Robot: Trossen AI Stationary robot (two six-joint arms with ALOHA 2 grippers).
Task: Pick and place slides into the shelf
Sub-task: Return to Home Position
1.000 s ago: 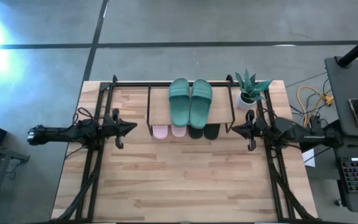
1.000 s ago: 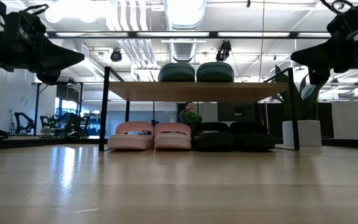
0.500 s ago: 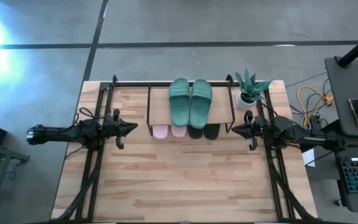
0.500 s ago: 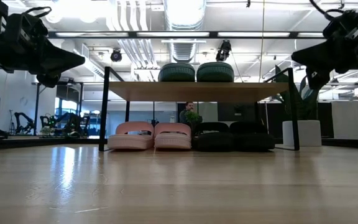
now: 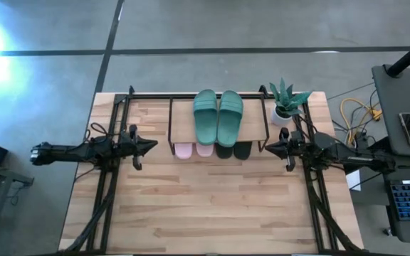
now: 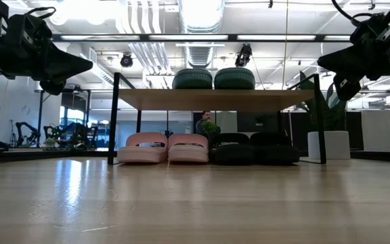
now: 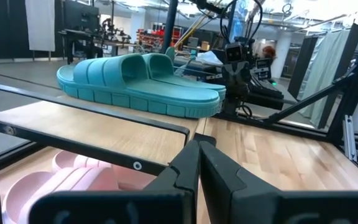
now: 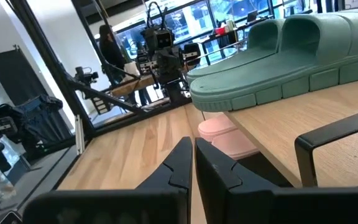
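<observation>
The green slides (image 5: 218,117) lay on top of the shelf (image 5: 182,126), the pink slides (image 6: 164,148) and black slides (image 6: 254,148) beneath it. The left tool (image 5: 153,146) and right tool (image 5: 265,149) flanked the shelf above the bench (image 5: 205,206), each pinched together, holding nothing.

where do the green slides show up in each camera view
High view: green slides on the shelf's top board, near the picture's centre.
Low view: on the board, upper middle.
Left wrist view: on the board, ahead of the camera.
Right wrist view: likewise.
Shared landmark: pink slides underneath.
</observation>
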